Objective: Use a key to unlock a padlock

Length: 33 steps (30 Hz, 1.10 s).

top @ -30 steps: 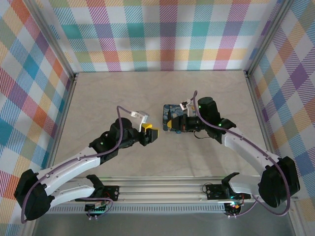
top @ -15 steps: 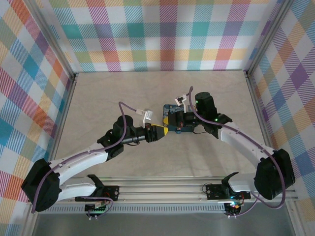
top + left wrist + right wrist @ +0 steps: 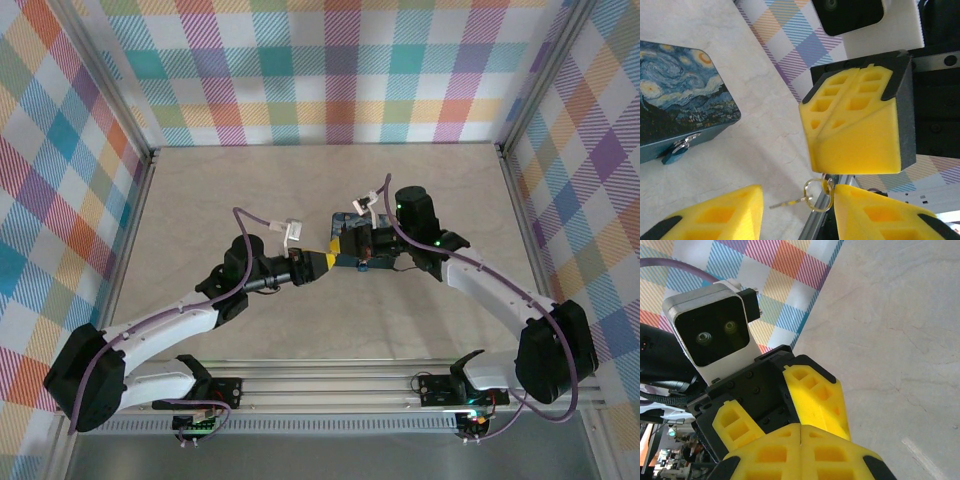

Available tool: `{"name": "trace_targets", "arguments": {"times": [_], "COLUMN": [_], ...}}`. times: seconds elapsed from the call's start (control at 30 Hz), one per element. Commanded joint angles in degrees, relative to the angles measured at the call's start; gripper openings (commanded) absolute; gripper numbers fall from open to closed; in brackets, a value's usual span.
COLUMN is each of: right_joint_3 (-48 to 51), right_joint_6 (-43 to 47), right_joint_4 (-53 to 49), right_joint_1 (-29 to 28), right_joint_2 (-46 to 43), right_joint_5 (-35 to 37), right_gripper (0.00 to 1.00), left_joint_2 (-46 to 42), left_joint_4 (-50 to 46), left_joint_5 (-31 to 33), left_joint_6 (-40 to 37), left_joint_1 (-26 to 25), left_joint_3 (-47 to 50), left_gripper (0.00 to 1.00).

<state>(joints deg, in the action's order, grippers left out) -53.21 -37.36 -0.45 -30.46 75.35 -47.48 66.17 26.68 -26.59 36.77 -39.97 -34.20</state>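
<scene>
Your left tool (image 3: pixel 796 210) stood wide, the key (image 3: pixel 790 202) hanging between its fingers (image 3: pixel 715 215), blade lying across the gap and pointing toward the padlock (image 3: pixel 674 152) on the side of the starry tin (image 3: pixel 685 95). Your right tool (image 3: pixel 842 115), clamped shut just above, seemingly pinched the key's ring.

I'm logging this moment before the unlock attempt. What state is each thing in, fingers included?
tin: lid closed, latch fastened.
padlock: shackle shut, hanging through the tin's latch.
key: not in the padlock, its ring against one left finger; what holds it is unclear.
left gripper: fingers open.
right gripper: fingers shut together, nothing seen between them.
</scene>
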Motion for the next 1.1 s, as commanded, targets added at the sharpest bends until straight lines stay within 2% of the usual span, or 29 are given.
{"name": "trace_targets", "arguments": {"times": [0.0,0.2,0.3,0.4,0.67,0.83,1.07], "right_joint_3": [-0.31,0.38,0.65,0.72,0.65,-0.26,-1.45], "right_joint_6": [-1.28,-2.13,-2.72,-3.16,-7.11,-8.74,-11.06], "right_joint_4": [2.59,3.31,4.07,4.39,5.8,4.49,3.14], "right_joint_1": [-0.56,-0.91,-1.35,-1.67,-1.77,-1.7,-1.53], "right_joint_2": [0.41,0.5,0.63,0.89,1.38,0.98,0.01], "right_joint_5": [-2.22,-1.56,-1.05,-0.36,1.57,3.1,4.02], "right_gripper": [0.0,0.0,0.0,0.0,0.04,0.27,0.43], "left_joint_2": [0.09,1.5,2.53,3.39,4.03,3.76,2.56], "left_joint_4": [5.15,7.85,9.48,10.29,10.75,10.02,8.11], "left_joint_5": [-1.58,-3.2,-3.73,-3.75,-2.95,-1.91,-1.02], "left_joint_6": [1.03,2.31,3.31,4.34,5.08,4.86,3.46], "left_joint_1": [0.76,0.77,0.81,0.75,0.77,0.78,0.79], "left_joint_3": [0.19,-0.17,0.01,0.16,1.74,2.29,2.73], "left_gripper": [0.39,0.29,0.17,0.0,0.0,0.0,0.0]}}
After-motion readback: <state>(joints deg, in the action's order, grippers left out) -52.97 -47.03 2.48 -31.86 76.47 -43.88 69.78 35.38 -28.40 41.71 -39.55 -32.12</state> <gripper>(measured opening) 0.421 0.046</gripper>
